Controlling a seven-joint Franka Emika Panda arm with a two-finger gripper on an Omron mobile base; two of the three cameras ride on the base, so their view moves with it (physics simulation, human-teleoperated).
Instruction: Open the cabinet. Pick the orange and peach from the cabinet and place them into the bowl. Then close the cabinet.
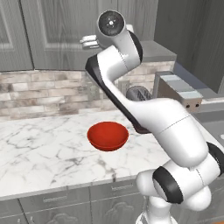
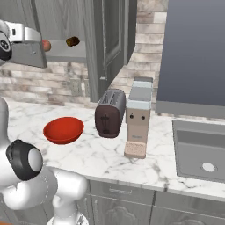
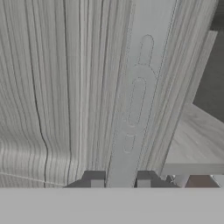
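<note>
Fingertips of the end effector (image 3: 119, 183) straddled the cabinet (image 1: 57, 30) door's handle, narrowly parted, though a firm clamp couldn't be told. Beyond the door's edge lay the shelf (image 2: 66, 50); the bowl (image 1: 107, 136) sat well below on open table (image 1: 39, 144).

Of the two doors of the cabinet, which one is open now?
The right door. In the right base view it stands swung out toward the room, showing the shelf with a fruit behind it. The left door is still flat against the cabinet.
</note>
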